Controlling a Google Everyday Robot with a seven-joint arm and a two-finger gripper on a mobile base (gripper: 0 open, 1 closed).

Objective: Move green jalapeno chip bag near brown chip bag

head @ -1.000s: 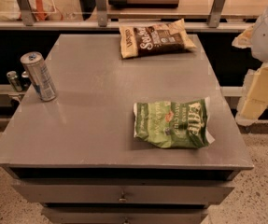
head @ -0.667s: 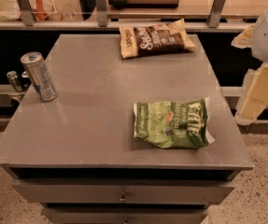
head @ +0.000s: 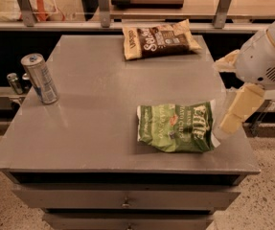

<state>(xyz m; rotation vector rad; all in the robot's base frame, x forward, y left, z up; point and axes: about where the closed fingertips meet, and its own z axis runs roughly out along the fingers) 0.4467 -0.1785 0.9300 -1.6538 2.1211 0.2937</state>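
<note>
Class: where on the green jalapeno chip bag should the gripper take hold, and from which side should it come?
Probably from above, pinching the green jalapeno chip bag across its short width near the right end. It lies flat on the table, long axis left to right, and the gripper hangs just beside that end.

**White shell, cream slabs**

My gripper (head: 234, 102) sits at the far right of the camera view, about halfway down. What shows of it is pale cream. There is one long blocky slab with flat faces and a squared end, and a shorter cream piece above it. Behind them my wrist housing (head: 266, 56) is a smooth, rounded white shell. Low on its side is a small round grille (head: 273, 74) of dark slots. A thin darker seam curves across the shell.
</note>
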